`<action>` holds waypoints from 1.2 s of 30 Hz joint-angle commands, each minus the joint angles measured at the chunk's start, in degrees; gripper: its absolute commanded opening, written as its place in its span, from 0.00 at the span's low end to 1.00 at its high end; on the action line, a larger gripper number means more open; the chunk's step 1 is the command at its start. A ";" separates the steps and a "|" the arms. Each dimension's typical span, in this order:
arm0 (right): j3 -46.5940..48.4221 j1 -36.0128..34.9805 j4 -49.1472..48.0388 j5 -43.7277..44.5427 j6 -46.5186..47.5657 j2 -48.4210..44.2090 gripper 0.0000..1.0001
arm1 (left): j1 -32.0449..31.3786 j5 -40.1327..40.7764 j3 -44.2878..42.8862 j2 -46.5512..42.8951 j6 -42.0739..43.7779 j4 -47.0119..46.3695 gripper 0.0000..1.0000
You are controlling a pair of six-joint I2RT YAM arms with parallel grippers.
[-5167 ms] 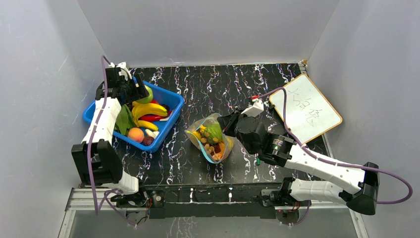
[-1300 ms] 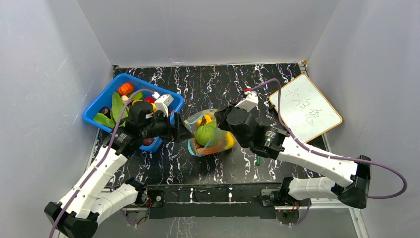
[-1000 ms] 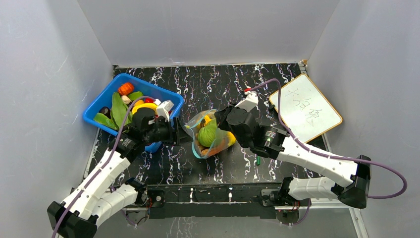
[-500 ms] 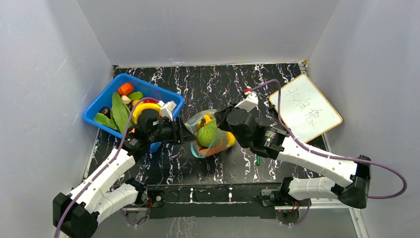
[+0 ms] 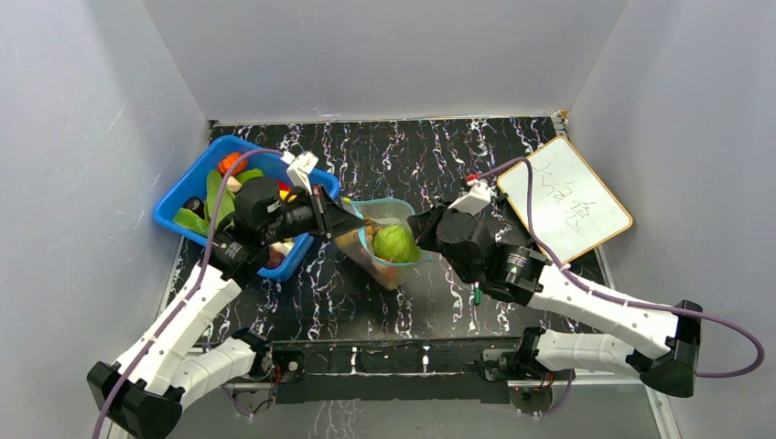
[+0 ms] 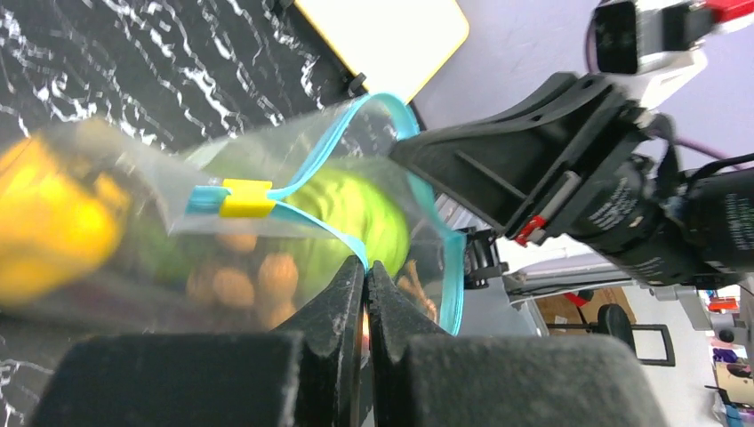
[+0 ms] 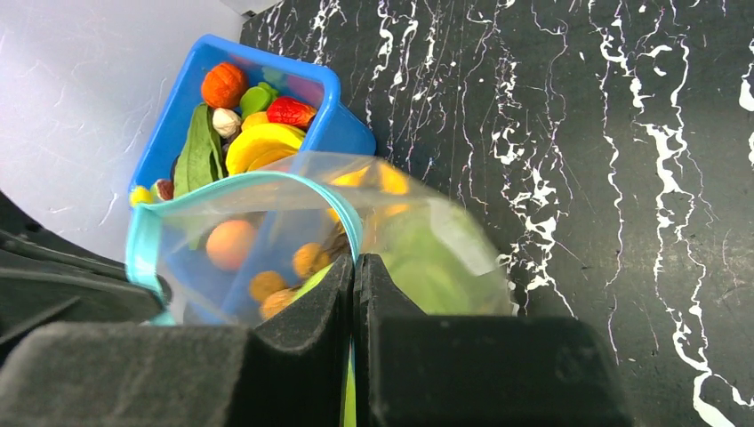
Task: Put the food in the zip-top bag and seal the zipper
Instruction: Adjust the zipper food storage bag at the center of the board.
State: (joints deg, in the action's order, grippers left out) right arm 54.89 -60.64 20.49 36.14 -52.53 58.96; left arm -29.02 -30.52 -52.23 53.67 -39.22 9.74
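My left fingers (image 6: 345, 298) and right fingers (image 7: 338, 294) are both pinched shut on the zipper (image 7: 142, 249), on opposite sides of the gaping mouth of the zip-top bag (image 5: 382, 263) at frame centre.

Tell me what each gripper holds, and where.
Both hold the zip-top bag by its zipper: the left gripper pinches one side of the mouth, the right gripper the opposite side.

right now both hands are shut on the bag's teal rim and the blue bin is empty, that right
The blue bin is not empty: the right wrist view shows bananas and other toy food in it. The left hand and right hand are shut on the teal rim of the zip-top bag.
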 commanded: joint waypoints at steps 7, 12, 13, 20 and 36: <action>0.89 -0.08 -5.28 -1.10 2.91 -2.83 0.00 | -0.23 3.18 -6.98 5.07 5.11 5.89 0.00; 0.35 -0.06 -5.35 -0.30 2.68 -3.41 0.00 | -0.22 7.05 -9.50 7.84 7.31 10.47 0.00; 0.09 -0.04 -5.66 -0.20 2.62 -3.57 0.00 | -0.25 6.24 -9.85 8.09 6.81 10.14 0.00; -0.89 -0.09 -5.30 0.70 1.57 -3.52 0.00 | -0.25 7.23 -10.15 9.35 6.85 9.59 0.00; -1.16 -0.03 -5.81 1.64 -1.46 -2.65 0.00 | -0.25 16.23 -12.32 10.37 10.50 15.73 0.46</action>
State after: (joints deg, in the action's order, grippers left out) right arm 53.34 -60.64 19.09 35.66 -52.69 57.06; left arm -29.02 -17.23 -61.04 64.10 -30.61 23.40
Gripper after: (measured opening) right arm 0.009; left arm 0.391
